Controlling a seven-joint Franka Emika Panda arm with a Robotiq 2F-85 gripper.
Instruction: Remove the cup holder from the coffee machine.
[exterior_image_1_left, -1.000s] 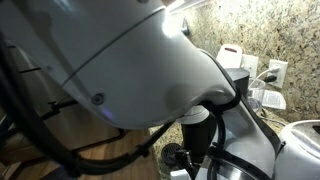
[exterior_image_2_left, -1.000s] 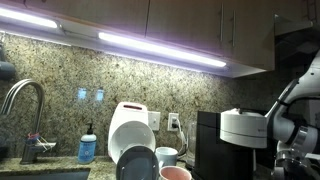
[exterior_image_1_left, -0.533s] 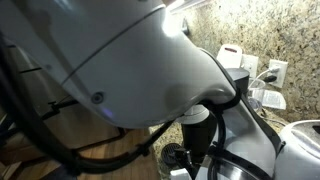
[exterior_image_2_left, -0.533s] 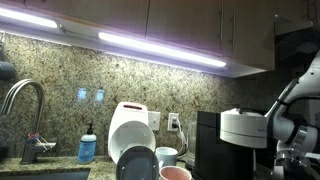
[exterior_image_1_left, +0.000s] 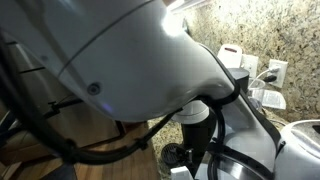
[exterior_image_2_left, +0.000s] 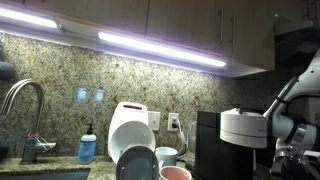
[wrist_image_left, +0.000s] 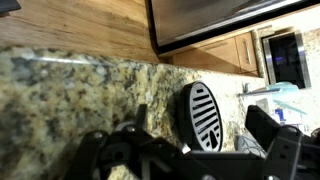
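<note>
Mostly arm (exterior_image_1_left: 130, 60) blocking view; cup holder (wrist_image_left: 202, 115) against granite (wrist_image_left: 60, 90).

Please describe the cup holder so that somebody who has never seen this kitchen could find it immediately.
In the wrist view, start from the speckled granite surface on the left. Against it, near the picture's middle, is the cup holder, a small round black disc. Only it has a grated top of parallel slots.
</note>
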